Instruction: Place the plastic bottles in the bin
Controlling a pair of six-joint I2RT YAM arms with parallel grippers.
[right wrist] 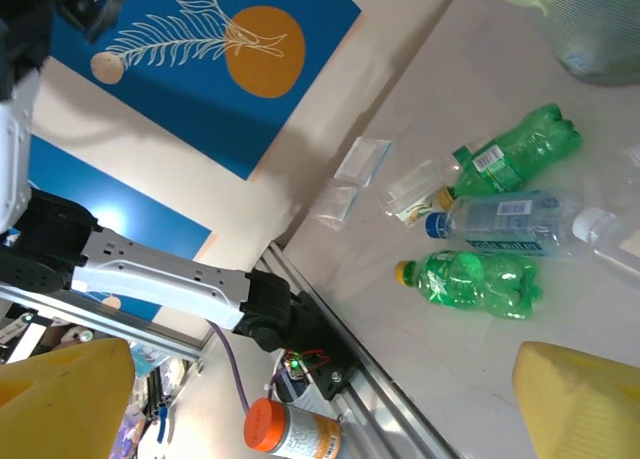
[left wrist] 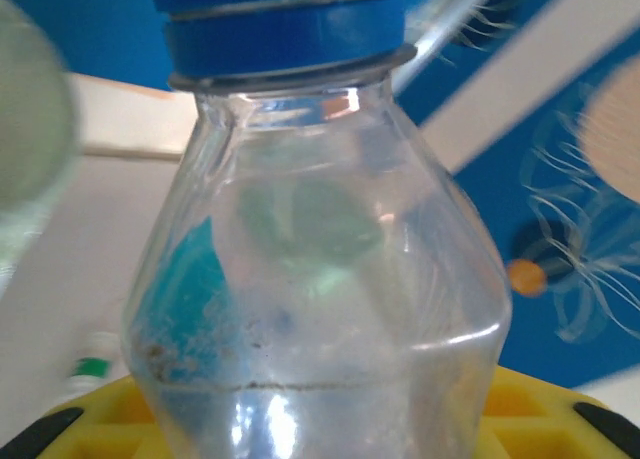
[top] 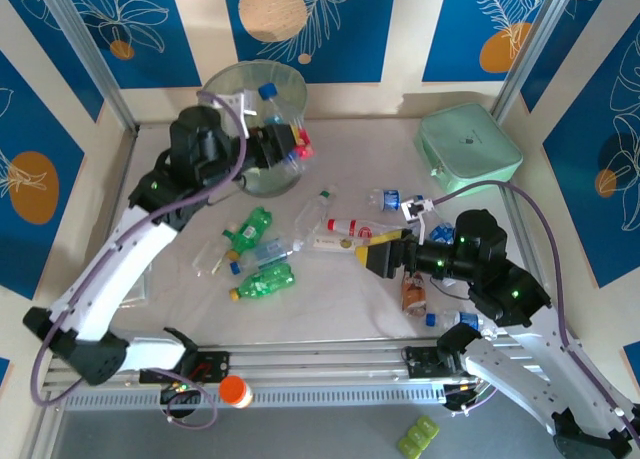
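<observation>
Clear plastic with a blue cap: one bottle (top: 275, 109) is clenched in the left gripper (top: 292, 144) and held over the open mouth of the bin (top: 215, 84). From the left wrist, the bottle's shoulder rises close above the yellow pads (left wrist: 540, 409).

The right gripper (top: 378, 255) is released. Its yellow fingers (right wrist: 580, 399) are spread wide with nothing between them, high over the counter (top: 340, 314), well to the near right of the bin.

On the near side of the bin lie a green bottle (top: 256, 224), a blue-capped clear bottle (top: 262, 254) and a second green bottle (top: 265, 282), one beside the next. A red-and-white labelled bottle (top: 350, 227) lies to the bin's near right. A mint-green case (top: 468, 146) sits well to the right of the bin.
</observation>
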